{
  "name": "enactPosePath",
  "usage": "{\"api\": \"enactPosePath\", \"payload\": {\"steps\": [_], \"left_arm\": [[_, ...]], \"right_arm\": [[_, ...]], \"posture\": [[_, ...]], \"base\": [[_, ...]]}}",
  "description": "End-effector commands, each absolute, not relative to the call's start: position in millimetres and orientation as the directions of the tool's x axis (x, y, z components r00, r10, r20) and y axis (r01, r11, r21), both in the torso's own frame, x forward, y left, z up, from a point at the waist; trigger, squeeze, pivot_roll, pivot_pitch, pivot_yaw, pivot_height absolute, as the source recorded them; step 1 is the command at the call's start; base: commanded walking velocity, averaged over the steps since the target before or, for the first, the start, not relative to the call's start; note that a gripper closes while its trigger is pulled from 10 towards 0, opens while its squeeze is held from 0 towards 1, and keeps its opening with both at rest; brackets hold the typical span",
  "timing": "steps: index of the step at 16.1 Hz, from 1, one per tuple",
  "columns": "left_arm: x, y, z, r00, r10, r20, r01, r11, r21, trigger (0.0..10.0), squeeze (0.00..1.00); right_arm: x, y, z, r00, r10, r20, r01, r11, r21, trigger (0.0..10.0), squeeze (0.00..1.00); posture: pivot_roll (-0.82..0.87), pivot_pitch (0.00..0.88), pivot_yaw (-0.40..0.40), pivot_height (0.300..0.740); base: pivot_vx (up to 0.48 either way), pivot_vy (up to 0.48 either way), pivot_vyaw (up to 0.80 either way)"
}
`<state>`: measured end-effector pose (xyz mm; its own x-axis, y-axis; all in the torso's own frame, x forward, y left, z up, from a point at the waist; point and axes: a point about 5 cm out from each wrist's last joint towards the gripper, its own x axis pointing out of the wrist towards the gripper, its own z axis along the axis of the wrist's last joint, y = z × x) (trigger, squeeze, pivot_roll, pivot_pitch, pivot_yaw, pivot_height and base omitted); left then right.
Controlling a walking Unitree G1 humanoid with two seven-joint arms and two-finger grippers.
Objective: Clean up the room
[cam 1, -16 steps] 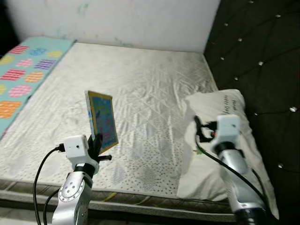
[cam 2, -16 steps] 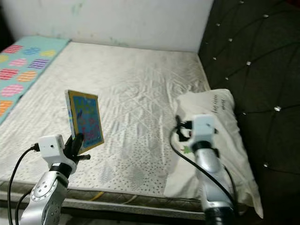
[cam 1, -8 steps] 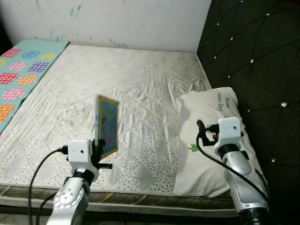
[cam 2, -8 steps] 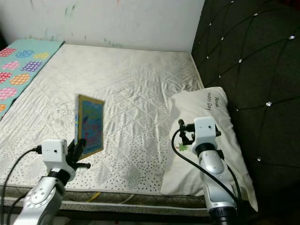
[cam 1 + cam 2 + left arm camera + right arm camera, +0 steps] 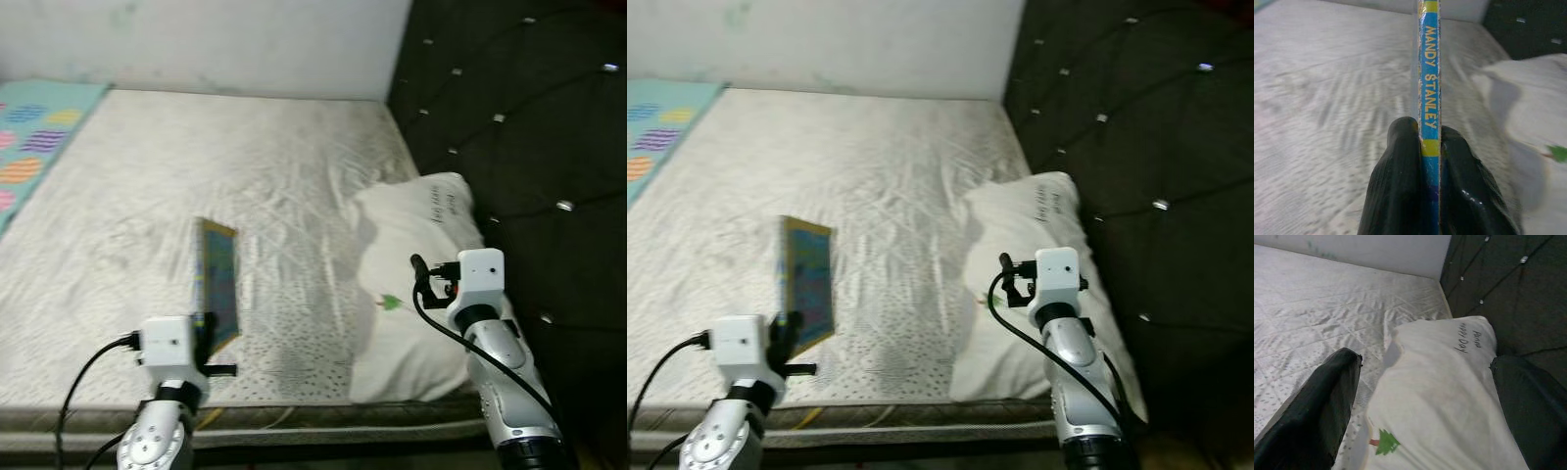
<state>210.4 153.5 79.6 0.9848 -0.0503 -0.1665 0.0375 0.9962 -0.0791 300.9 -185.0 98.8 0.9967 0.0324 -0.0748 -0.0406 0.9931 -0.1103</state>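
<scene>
Left wrist view gives us the clearest look at our grip: our left pincer [image 5: 1429, 147] is clenched on the thin blue-and-yellow picture book [image 5: 1429, 88], one black finger [image 5: 1400, 161] flat on each cover, with the spine, lettered "MANDY STANLEY", facing the camera. We judge that pinching it by the spine, near its lower end, keeps the book upright and lifted off the bed, ready to be carried away as part of the tidying.

From the head views, the book [image 5: 217, 284] stands on edge above the near part of the cream quilted mattress [image 5: 245, 166], well apart from the white pillow with a small green tree print [image 5: 416, 264], which lies on the mattress against the dark tufted headboard [image 5: 509, 127]. Our right pincer [image 5: 1425, 396] is spread wide and grasps nothing; it hovers well above the pillow, perhaps lined up to straighten it next.

Compared with a second ago, the book has turned: its colourful cover then faced us broadly, and now we see it nearly edge-on. The whole scene has also slid leftward, with more headboard showing, so we take that as our head turning rather than the bedding moving. The right arm's pose over the pillow looks much the same.
</scene>
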Motion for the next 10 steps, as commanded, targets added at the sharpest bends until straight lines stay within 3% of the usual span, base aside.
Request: {"api": "enactPosePath", "payload": {"steps": [1,3,4,7,10], "left_arm": [[214,152,91,0.988,-0.093,-0.126,0.088,0.995,-0.043,10.0,0.0],[210,140,92,0.936,-0.313,-0.159,0.319,0.948,0.009,10.0,0.0],[211,140,93,0.927,-0.342,-0.156,0.35,0.936,0.028,10.0,0.0],[233,144,93,0.969,-0.205,-0.139,0.203,0.979,-0.03,10.0,0.0],[232,147,84,0.983,-0.105,-0.151,0.095,0.993,-0.07,10.0,0.0]], "right_arm": [[304,-182,101,0.996,0.049,-0.072,-0.057,0.993,-0.103,10.0,0.0],[310,-177,103,0.995,0.073,-0.069,-0.08,0.992,-0.101,10.0,0.0],[311,-176,105,0.995,0.078,-0.064,-0.084,0.992,-0.098,10.0,0.0],[311,-179,107,0.998,0.049,-0.047,-0.053,0.995,-0.09,10.0,0.0],[309,-183,107,0.999,0.033,-0.042,-0.037,0.995,-0.088,10.0,0.0]], "posture": [[-0.09,0.0,-0.074,0.74],[-0.08,0.0,-0.081,0.74],[-0.08,0.0,-0.078,0.74],[-0.11,0.0,-0.044,0.74],[-0.12,0.0,-0.046,0.74]], "base": [[0.0,0.0,-0.8],[0.0,0.0,-0.8],[0.0,0.0,-0.8],[0.0,0.0,-0.8],[0.0,0.0,-0.8]]}}
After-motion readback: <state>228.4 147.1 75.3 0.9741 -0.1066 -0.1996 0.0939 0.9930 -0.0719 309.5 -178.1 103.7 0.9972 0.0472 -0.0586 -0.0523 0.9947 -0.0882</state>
